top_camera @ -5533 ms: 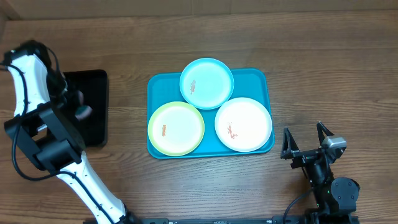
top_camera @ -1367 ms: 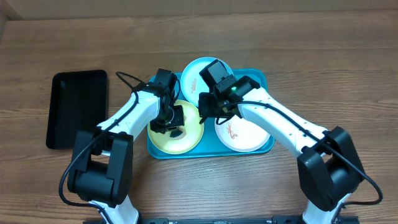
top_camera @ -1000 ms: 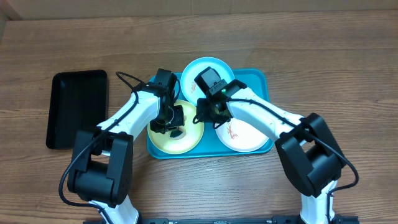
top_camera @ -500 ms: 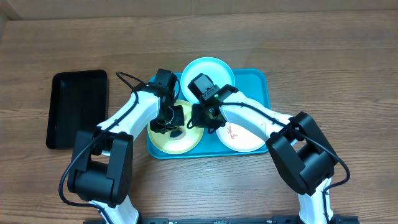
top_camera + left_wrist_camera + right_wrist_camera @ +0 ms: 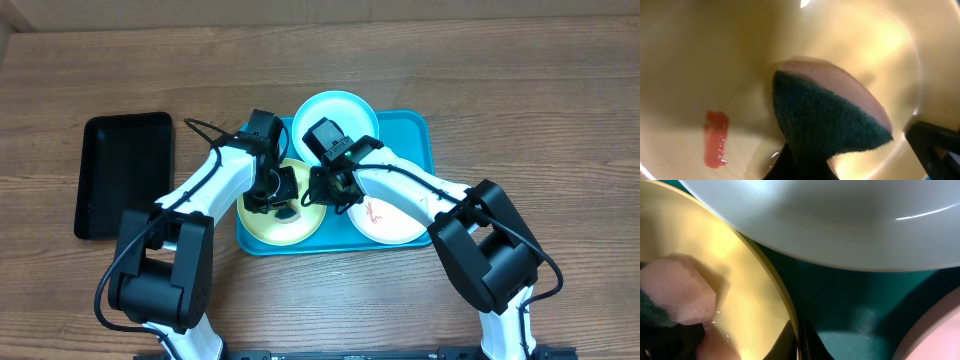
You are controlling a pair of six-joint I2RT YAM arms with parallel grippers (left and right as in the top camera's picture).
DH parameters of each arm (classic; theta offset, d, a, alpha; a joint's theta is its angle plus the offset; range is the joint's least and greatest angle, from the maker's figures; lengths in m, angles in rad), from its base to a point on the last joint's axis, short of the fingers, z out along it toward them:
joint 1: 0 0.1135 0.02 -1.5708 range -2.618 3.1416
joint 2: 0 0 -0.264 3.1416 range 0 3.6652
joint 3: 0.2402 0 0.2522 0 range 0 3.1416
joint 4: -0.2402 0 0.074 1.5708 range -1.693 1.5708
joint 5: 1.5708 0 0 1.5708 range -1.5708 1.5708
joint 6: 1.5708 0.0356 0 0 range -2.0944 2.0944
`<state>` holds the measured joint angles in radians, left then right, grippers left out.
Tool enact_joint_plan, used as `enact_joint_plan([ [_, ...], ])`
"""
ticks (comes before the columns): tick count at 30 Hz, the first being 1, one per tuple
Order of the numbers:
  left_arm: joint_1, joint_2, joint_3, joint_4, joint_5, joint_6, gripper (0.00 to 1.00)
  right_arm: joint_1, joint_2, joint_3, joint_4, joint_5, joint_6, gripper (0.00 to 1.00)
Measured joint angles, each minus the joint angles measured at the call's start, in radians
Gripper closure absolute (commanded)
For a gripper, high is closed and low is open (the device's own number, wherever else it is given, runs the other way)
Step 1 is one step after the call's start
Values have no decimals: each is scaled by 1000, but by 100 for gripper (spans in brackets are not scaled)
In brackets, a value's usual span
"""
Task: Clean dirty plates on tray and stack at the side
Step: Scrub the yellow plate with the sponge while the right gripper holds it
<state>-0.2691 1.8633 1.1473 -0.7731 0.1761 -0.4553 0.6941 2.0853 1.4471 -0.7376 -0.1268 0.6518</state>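
Observation:
Three plates lie on the turquoise tray (image 5: 412,130): light blue (image 5: 352,107) at the back, white (image 5: 402,215) at the right, yellow-green (image 5: 260,228) at the left. My left gripper (image 5: 278,200) is shut on a sponge (image 5: 825,115), dark green face and pink body, pressed into the yellow-green plate (image 5: 700,60) beside an orange-red smear (image 5: 716,138). My right gripper (image 5: 322,190) is shut on that plate's right rim (image 5: 790,315), one finger inside and one outside. The light blue plate (image 5: 840,220) overhangs just behind it. A red smear shows on the white plate.
A smaller black tray (image 5: 125,170) sits on the wooden table at the left. Both arms cross over the middle of the turquoise tray (image 5: 855,295). The white plate's edge (image 5: 940,330) lies just right of my right gripper.
My right gripper slid left to the yellow-green plate's rim and closed on it. The left gripper with the sponge has moved from the black tray onto the plate.

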Motion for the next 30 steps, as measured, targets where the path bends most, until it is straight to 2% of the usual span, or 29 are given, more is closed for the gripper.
enact_joint_plan([
  [5, -15, -3, -2, -38, -114, -14, 96, 0, 0, 0, -6, -3, 2, 96],
  [13, -21, -6, -3, -126, -398, 1, 96, 1, 0, 0, -6, -15, 3, 96],
  [17, -18, -6, 5, -140, -449, 23, 96, 1, 0, 0, -7, -16, 6, 96],
  [21, -17, -6, 46, -129, -404, 47, 96, 1, 0, 0, -7, -15, 8, 96],
  [27, -14, -4, 67, 24, -109, 61, 96, 1, 0, 0, -8, -15, 10, 96],
  [30, -14, 6, 67, 35, -30, 41, 96, 1, 0, 0, -7, -15, 10, 96],
])
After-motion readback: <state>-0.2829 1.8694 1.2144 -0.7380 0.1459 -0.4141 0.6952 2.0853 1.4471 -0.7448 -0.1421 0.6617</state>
